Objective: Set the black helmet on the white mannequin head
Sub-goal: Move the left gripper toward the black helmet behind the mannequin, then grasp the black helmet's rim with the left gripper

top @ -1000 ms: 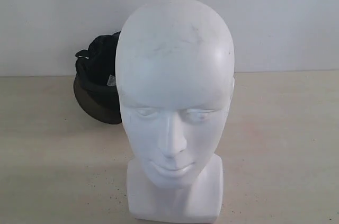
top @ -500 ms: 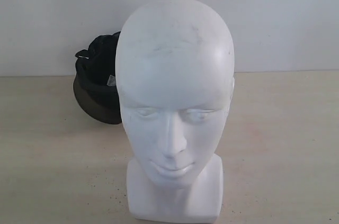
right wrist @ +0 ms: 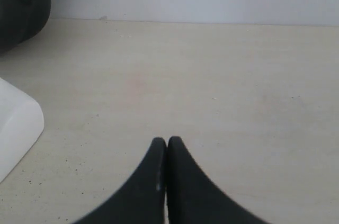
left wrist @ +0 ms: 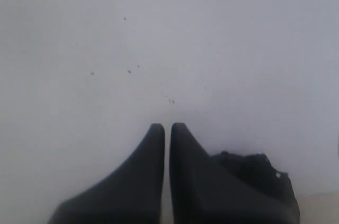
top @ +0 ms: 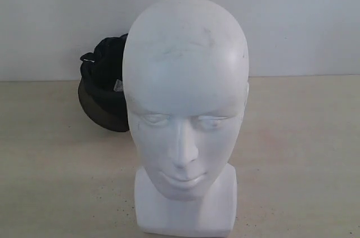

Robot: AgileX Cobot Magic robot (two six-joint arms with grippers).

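Left wrist: helmet [left wrist: 265, 173] beyond fingers [left wrist: 143, 181] (apart).

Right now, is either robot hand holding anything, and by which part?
Nothing is held. The left hand and the right hand are both shut and empty; the black helmet lies untouched on the table behind the white mannequin head.

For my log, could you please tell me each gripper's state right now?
Left gripper: closed, holding nothing.
Right gripper: closed, holding nothing.
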